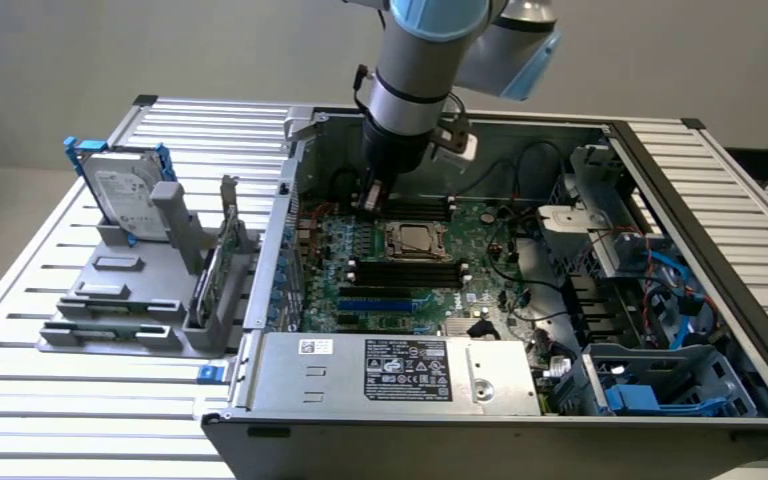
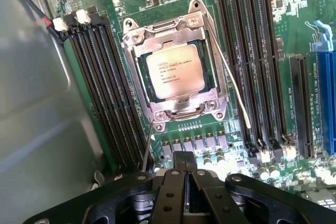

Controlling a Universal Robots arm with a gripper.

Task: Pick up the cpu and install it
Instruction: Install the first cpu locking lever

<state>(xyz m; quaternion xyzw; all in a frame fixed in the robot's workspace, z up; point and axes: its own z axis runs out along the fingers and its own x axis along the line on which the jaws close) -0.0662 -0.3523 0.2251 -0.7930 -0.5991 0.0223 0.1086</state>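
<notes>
Pale grey wall (image 1: 157, 50) closes off the room behind a worktop (image 1: 17, 330) of ribbed aluminium slats. An open computer case (image 1: 491, 445) lies across the middle of the worktop, reaching its near edge, with a labelled power supply (image 1: 384, 372) along the case's near side. Toward the worktop's edge on the exterior view's left stands a grey holder (image 1: 104, 310) carrying an upright hard drive (image 1: 128, 190) with a blue bracket.

Inside the case the green motherboard (image 1: 357, 250) faces up. The cpu (image 1: 411, 240) (image 2: 175, 72) sits flat in its socket at the middle of the board, ringed by a metal frame, with black memory slots (image 2: 247, 51) on both sides.

The arm reaches down into the far part of the case. Its hand (image 1: 376, 195) (image 2: 184, 163) hangs above the board just beyond the socket, apart from the cpu. The fingers are pressed together with nothing between them.
</notes>
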